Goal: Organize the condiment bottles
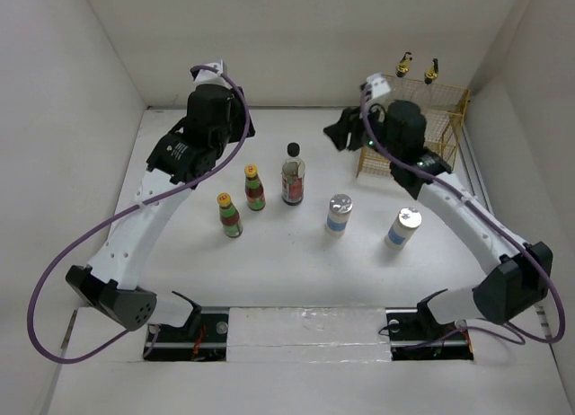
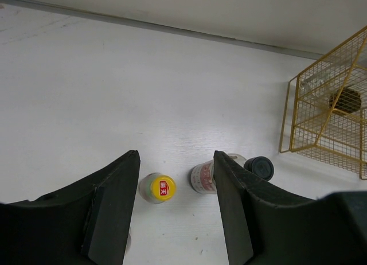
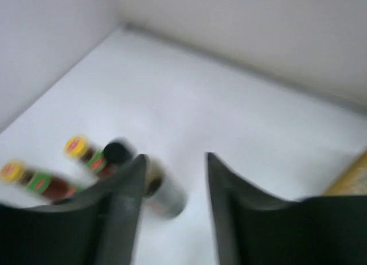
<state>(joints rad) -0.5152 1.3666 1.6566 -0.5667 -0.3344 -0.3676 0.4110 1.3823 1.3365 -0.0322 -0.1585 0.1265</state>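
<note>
White worktop (image 1: 287, 262) under me: left pincer (image 2: 176, 156) hangs part-open, empty, yellow-capped bottle (image 2: 159, 187) framed in its gap; right pincer (image 3: 176, 158), blurred, gapes too, gripping nothing.

Both arms share one build: curved white link shells joined by bulky black joint housings. The left arm (image 1: 144, 217) carries a small white printed label (image 1: 180, 150) on its black upper housing, at about ten o'clock in the top view. The right arm (image 1: 467, 208) shows a tiny green light (image 1: 371, 144) (near two o'clock). A purple cable (image 1: 32, 314) loops loosely beside each arm. Each base plate (image 1: 175, 343) is black, with thin red wiring. The fingers (image 2: 109, 213) are matte black tapering wedges.
</note>
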